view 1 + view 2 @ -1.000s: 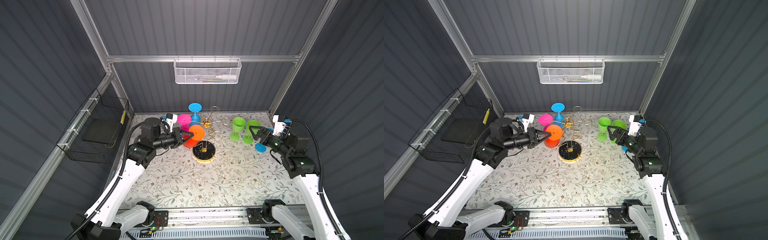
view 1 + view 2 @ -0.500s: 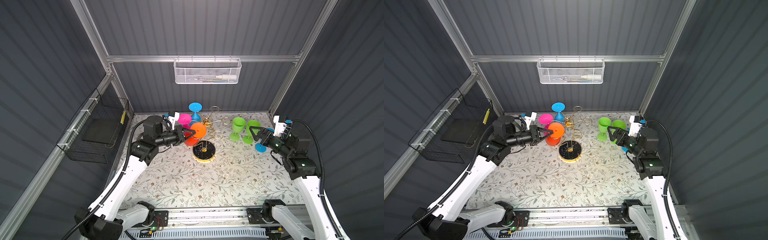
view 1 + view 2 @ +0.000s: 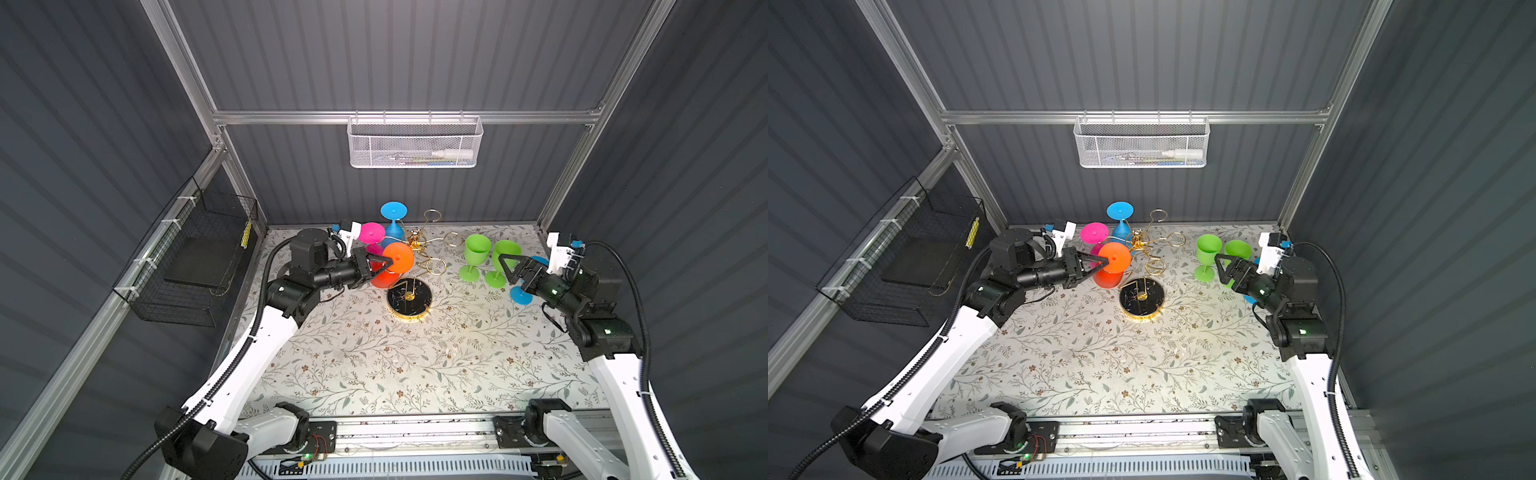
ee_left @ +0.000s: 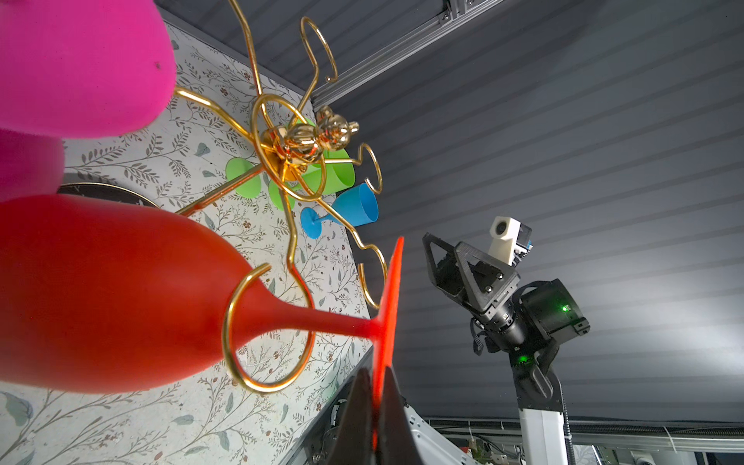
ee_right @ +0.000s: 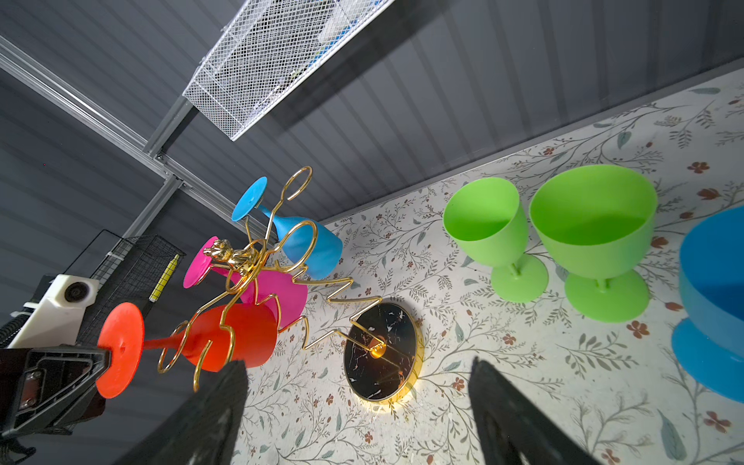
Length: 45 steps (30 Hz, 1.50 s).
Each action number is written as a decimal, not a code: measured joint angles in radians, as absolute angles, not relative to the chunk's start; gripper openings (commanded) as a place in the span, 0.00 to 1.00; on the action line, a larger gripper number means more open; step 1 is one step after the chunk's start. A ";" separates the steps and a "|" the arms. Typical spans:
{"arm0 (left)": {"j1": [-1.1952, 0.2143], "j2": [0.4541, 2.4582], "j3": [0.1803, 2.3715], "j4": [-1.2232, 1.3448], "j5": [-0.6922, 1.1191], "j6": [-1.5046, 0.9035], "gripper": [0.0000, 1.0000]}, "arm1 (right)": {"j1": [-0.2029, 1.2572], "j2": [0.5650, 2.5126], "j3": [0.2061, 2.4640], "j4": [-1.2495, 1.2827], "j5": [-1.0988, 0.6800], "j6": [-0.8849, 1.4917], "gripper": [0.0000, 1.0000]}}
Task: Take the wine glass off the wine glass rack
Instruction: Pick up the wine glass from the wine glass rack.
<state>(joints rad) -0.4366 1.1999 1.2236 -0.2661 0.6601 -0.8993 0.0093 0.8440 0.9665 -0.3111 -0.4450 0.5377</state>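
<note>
Wine glass rack (image 4: 300, 145): polished gold metal wire, mirror-glossy (base (image 5: 386, 362) black, marbled, glossy). Orange wine glass (image 4: 120, 290): smooth matt plastic. Desk (image 3: 374, 365): matt floral-printed covering, material unclear.

The jaws of your left arm (image 3: 320, 272) are pinched flat on the foot of the orange wine glass (image 3: 398, 257). The glass is foot-up, against the gold wire arms of the rack (image 3: 415, 243). Behind it, a pink glass (image 3: 372, 232) and a blue glass (image 3: 393, 210) also sit foot-up at the rack. Two green glasses (image 3: 476, 253) stand upright, just beside each other, on the flowered table (image 3: 374, 353). The jaws of your right arm (image 3: 557, 291) are spread wide and empty in front of the nearer one. They half hide another blue glass (image 3: 521, 294).
</note>
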 measured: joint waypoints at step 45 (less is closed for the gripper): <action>-0.447 1.329 1.485 -0.611 0.503 -0.846 0.00 | 0.009 0.844 0.966 -0.311 -0.444 0.538 0.88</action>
<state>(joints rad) -0.4465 1.3293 1.4849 -0.6106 0.5034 -0.8455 0.0093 0.8436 0.9665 -0.3115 -0.4442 0.5377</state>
